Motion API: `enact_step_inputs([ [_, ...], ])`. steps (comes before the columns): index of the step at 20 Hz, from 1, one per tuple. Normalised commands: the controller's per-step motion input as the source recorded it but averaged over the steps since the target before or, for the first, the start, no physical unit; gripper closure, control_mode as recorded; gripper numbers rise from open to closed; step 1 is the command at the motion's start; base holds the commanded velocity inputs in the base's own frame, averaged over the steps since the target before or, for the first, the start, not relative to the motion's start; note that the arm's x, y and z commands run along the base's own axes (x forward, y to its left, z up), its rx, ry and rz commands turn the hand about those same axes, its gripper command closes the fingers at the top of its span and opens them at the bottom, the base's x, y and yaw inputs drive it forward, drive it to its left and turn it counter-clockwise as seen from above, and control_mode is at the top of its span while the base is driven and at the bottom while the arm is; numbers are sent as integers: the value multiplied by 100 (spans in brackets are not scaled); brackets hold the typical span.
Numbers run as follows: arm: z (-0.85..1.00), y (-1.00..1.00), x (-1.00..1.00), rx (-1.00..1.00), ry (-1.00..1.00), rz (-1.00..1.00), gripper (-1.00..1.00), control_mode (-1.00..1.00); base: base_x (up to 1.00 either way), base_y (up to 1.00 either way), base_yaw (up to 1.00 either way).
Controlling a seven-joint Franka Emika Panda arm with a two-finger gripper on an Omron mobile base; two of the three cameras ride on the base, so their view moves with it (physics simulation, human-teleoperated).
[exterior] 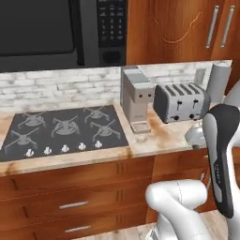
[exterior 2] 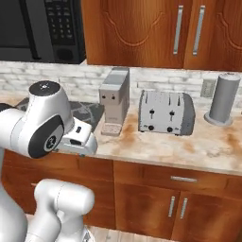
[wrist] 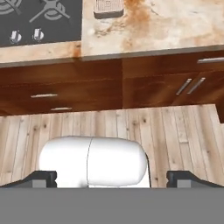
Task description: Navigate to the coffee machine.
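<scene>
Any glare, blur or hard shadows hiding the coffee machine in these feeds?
Left base view: flat, even rendered light, the coffee machine slightly soft but unobscured, with no glare. Right base view: equally sharp, faint shadow under the toaster. Hand view: crisp, showing the machine's drip base at the top edge, and the claw tips spread apart.

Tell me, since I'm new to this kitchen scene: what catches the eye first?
The tall grey coffee machine stands on the counter between the black stovetop and a silver four-slot toaster. A grey cylinder stands further right by the wall, and a dark microwave hangs above the stovetop. The white arm fills the foreground.
</scene>
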Motion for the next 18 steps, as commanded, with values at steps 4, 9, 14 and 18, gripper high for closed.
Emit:
enact_step_inputs([
  [4,0,0,0,0,0,0,-100,100,100,1,13],
  [9,0,0,0,0,0,0,-100,100,100,-1,7],
  [14,0,0,0,0,0,0,-100,100,93,-4,12],
  [18,0,0,0,0,0,0,-100,100,80,-40,23],
])
